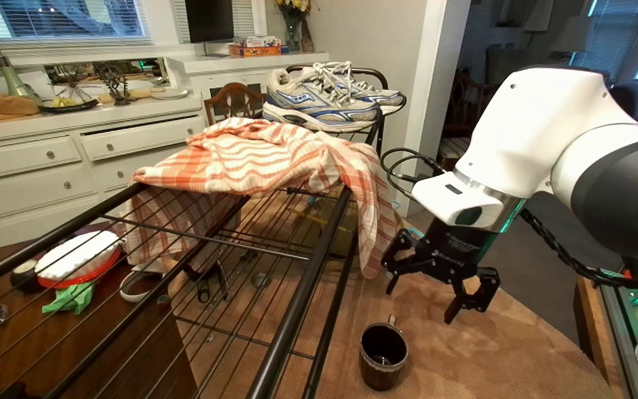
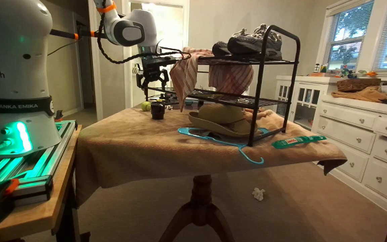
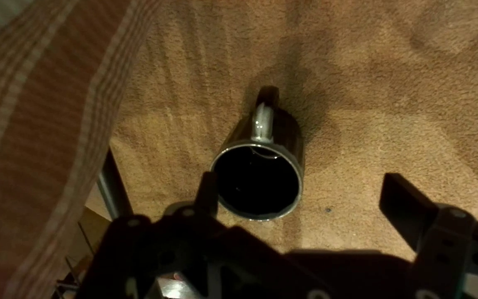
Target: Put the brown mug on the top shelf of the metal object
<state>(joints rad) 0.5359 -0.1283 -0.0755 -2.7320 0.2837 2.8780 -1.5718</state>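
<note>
Black wire rack (image 1: 309,282), nearest the camera in an exterior view, its top shelf running out past the left and lower edges. Brown mug (image 1: 384,354): upright on a tan cloth (image 1: 474,360), beside the rack, mouth up, interior dark; wrist view shows its loop handle pointing toward the top. Gripper (image 1: 420,303): released, fingers (image 3: 407,207) parted wide; it hangs higher than the mug and apart from it in both exterior views. In the wrist view one fingertip overlaps the mug's rim by line of sight. White robot arm (image 1: 540,127) bears the gripper, which points downward at a slight tilt.

Red-and-white striped towel (image 1: 263,155) lies bunched over the rack's top shelf, one corner hanging down the side facing the gripper. Beyond it, at the far end of the same shelf, sits a pair of running shoes (image 1: 319,108) with laces. Under the lower shelf, an exterior view records an olive brimmed hat (image 2: 220,116) partly covering a light blue clothes hanger (image 2: 213,137). Green packet (image 2: 297,141) lies beside a rack leg. Yellow-green ball (image 2: 145,106) shows past the mug; its distance cannot be judged. Crumpled white scrap (image 2: 258,194) lies on the floor (image 2: 123,208) near the wooden table pedestal (image 2: 202,196).
</note>
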